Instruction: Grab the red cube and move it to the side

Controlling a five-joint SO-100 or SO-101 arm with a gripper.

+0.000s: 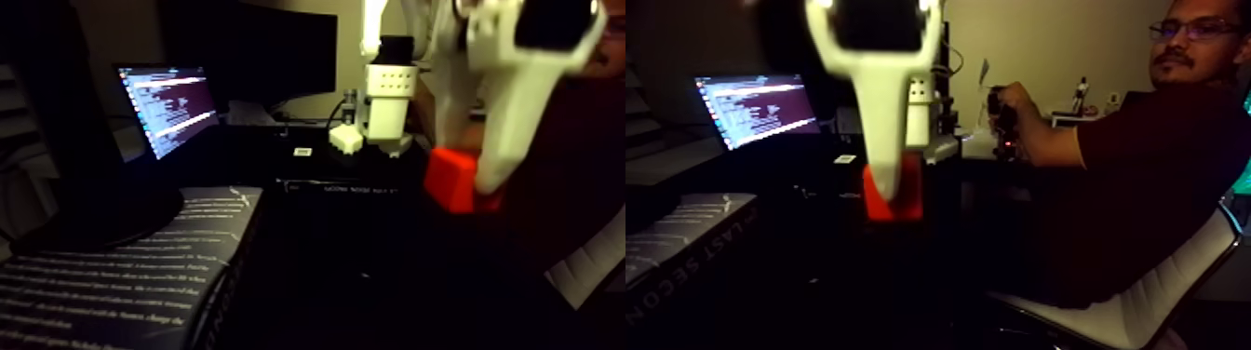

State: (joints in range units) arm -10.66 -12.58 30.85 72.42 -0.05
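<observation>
The picture holds two side-by-side views of the same scene. The red cube [447,179] is a small bright red-orange block, seen at the tip of my white gripper [477,182] in the left half. The right half shows the cube [907,197] again, behind the long white finger [889,140]. My gripper comes down from the top edge, large and blurred, and looks shut on the cube. The other finger is hidden behind the cube. The surface below is too dark to tell whether the cube touches it.
A lit laptop screen [168,107] stands at the back left, with a dark printed box [121,270] lying in front. A separate small white arm [386,112] is behind the cube. A person [1145,140] sits on a white chair [1163,298] at the right, hand on a controller [1003,116].
</observation>
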